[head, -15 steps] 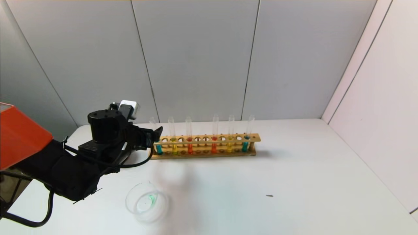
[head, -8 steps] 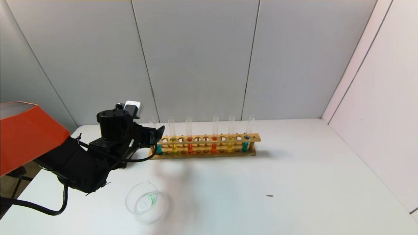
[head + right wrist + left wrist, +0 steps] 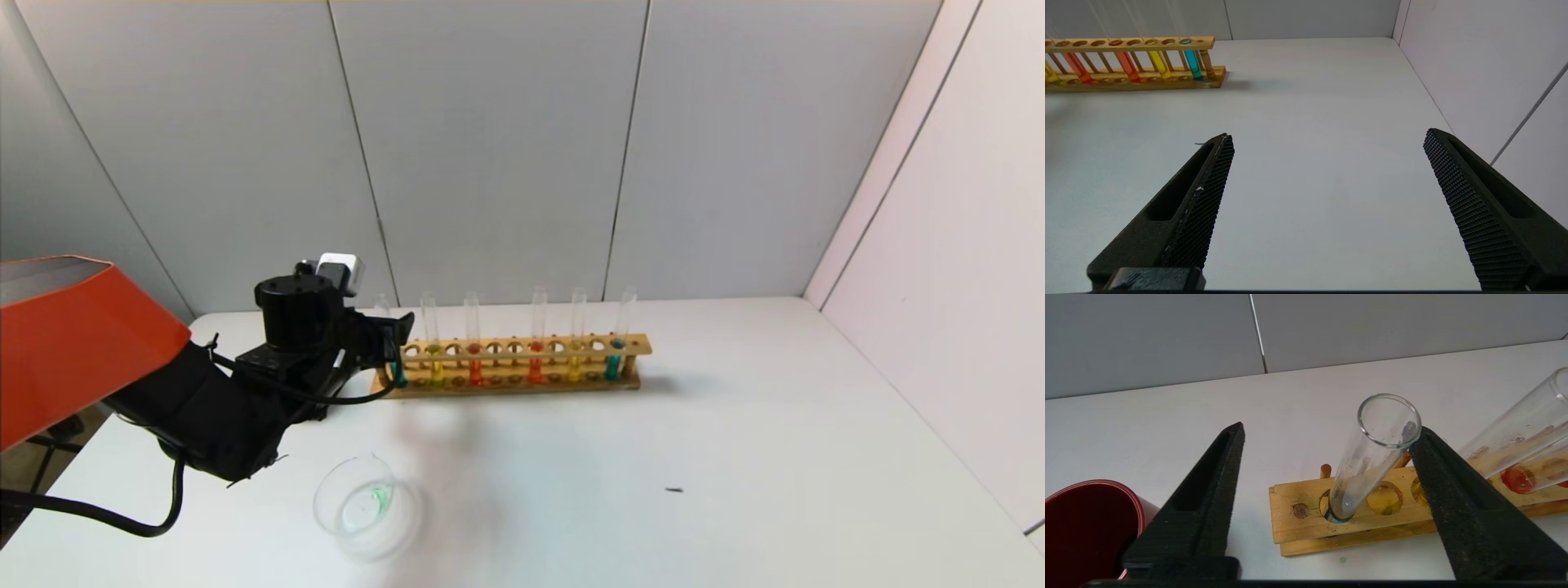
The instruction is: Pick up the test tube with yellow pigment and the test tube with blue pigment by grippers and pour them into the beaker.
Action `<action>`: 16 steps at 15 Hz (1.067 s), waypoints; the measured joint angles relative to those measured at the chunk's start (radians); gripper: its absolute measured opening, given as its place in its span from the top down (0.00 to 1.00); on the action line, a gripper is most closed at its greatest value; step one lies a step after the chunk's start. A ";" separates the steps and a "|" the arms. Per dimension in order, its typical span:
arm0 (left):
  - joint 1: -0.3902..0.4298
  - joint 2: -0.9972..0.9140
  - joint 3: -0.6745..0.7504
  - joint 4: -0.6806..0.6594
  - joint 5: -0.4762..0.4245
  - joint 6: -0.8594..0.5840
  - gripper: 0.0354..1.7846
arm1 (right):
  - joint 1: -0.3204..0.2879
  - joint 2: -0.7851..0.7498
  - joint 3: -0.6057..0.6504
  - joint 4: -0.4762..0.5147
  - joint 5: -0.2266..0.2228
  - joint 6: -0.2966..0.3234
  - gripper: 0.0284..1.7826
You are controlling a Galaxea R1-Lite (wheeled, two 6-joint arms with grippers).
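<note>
White table [image 3: 735, 425], left end effector [image 3: 1327, 465] straddling rack-end blue tube [image 3: 1367, 457]

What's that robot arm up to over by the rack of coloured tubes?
The left gripper is at the left end of the wooden rack, its jaws open around the test tube with blue pigment, which sits in its hole. One finger touches the tube; the other is apart. The beaker waits nearer the robot. The right gripper hangs open over bare table.

Head cam high; wrist cams low, rack [image 3: 514, 363] shared.
</note>
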 joint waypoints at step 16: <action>0.000 0.006 -0.020 0.006 0.014 0.008 0.84 | 0.000 0.000 0.000 0.000 0.000 0.000 0.05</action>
